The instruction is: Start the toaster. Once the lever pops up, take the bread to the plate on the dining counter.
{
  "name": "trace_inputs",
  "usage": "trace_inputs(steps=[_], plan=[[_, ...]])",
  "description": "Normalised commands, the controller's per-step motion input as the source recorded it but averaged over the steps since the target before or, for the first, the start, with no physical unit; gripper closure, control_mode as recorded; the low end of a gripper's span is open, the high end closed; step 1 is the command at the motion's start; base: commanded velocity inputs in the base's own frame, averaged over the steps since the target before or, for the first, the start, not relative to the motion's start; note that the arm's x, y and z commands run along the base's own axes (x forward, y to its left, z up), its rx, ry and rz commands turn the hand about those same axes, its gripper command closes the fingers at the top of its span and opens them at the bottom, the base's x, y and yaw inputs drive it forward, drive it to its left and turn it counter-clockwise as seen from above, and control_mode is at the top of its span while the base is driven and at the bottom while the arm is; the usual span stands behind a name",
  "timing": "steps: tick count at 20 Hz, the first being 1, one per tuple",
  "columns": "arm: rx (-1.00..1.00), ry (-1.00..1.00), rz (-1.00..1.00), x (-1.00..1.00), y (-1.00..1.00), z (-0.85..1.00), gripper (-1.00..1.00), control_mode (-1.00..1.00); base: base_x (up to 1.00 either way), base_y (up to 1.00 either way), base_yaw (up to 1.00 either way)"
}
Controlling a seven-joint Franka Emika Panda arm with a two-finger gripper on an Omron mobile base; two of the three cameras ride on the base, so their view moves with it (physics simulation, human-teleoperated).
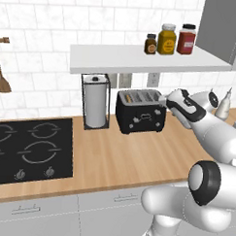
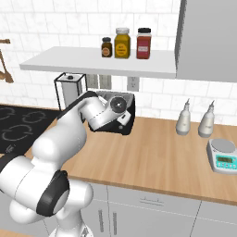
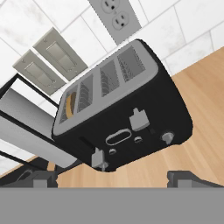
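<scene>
The black toaster point(image 3: 127, 118) stands on the wood counter against the tiled wall, its silver slotted top tilted in the hand view. A tan-yellow slice of bread point(image 3: 70, 105) sits sunk in the slot nearest the paper-towel holder. One front lever point(image 3: 98, 158) is low near the base on the bread's side; the other lever point(image 3: 139, 119) is high. My gripper point(image 3: 113, 178) is open and empty, a short way in front of the toaster's face, touching nothing. In the left base view the toaster point(image 1: 141, 111) is just left of my hand. The plate and the dining counter are out of view.
A paper-towel holder point(image 1: 95, 102) stands just left of the toaster, and a black hob point(image 1: 26, 150) lies further left. A shelf with jars point(image 1: 167, 39) hangs overhead. Two bottles point(image 2: 185, 118) and a kitchen scale point(image 2: 223, 155) are to the right. Wall outlets point(image 3: 114, 17) sit behind the toaster.
</scene>
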Motion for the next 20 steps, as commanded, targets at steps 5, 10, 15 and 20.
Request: trace_inputs(steps=[5,10,15,20], plan=[[0.0,0.0,0.0,0.0,0.0,0.0,-1.0,-1.0,0.0,0.0,0.0],[0.0,0.0,0.0,0.0,0.0,0.0,-1.0,-1.0,0.0,0.0,0.0],[0.0,0.0,0.0,0.0,0.0,0.0,-1.0,-1.0,0.0,0.0,0.0],[0.0,0.0,0.0,0.0,0.0,0.0,-1.0,-1.0,0.0,0.0,0.0]])
